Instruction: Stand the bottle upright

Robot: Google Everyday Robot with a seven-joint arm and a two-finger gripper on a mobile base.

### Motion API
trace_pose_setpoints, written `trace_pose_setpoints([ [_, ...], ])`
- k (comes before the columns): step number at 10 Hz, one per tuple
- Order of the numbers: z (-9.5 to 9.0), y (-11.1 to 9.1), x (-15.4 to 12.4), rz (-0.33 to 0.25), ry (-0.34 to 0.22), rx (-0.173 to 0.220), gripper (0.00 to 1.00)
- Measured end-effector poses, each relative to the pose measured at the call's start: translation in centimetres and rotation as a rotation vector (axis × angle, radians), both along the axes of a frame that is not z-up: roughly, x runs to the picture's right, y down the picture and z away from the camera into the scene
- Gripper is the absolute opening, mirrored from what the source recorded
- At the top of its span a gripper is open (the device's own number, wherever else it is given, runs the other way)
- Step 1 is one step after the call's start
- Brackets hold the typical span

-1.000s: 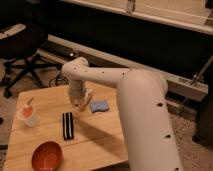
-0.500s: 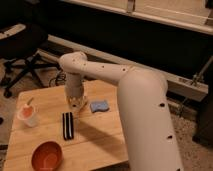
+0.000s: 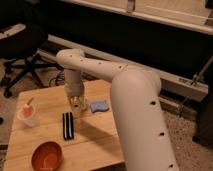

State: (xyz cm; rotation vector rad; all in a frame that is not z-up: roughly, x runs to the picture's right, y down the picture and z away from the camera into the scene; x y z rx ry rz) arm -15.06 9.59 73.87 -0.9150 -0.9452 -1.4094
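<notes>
Elbow of the arm [image 3: 135, 100] has swung up and toward 11 o'clock over the last second. The gripper [image 3: 76, 103] has risen slightly and now sits well above the desk [image 3: 97, 137], back of centre. Nothing else on the desk has shifted.

The bottle [image 3: 83, 106] is only a small pale shape right at the gripper tip, between its fingers. Lying, tilted or up: can't tell. Whether the gripper is closed on it: can't tell.

From the gripper:
- sponge at 3 o'clock, near
- black striped bar [image 3: 67, 125] at 7 o'clock, near
- white cup [image 3: 28, 114] at 8 o'clock, well apart
- orange bowl [image 3: 47, 156] at 7 o'clock, well apart

My read: that small rise means grasp/contact stage, not set-down, so the task isn't confirmed done. The next move likely needs a firm hold, then rotating to vertical with the base flat on wood. A slim bottle has a small footprint and should tip easily on release. The sponge is close at 3 o'clock, so there's a risk of nudging it or landing the base on its edge.
</notes>
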Motion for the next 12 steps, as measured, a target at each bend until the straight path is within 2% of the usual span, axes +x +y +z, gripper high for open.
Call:
trace_pose_setpoints([
  [1,-0.2,0.2,0.0,-0.006,-0.002,-0.030,0.26],
  [2,-0.4,0.2,0.2,-0.010,-0.001,-0.039,0.26],
  [8,-0.5,0.2,0.1,-0.004,-0.003,-0.046,0.26],
  [10,-1.7,0.0,-1.5,0.076,-0.049,-0.100,0.26],
  [11,-2.9,-0.8,-3.2,0.189,-0.089,-0.153,0.26],
  [12,-3.6,-1.6,-4.1,0.270,-0.106,-0.183,0.26],
])
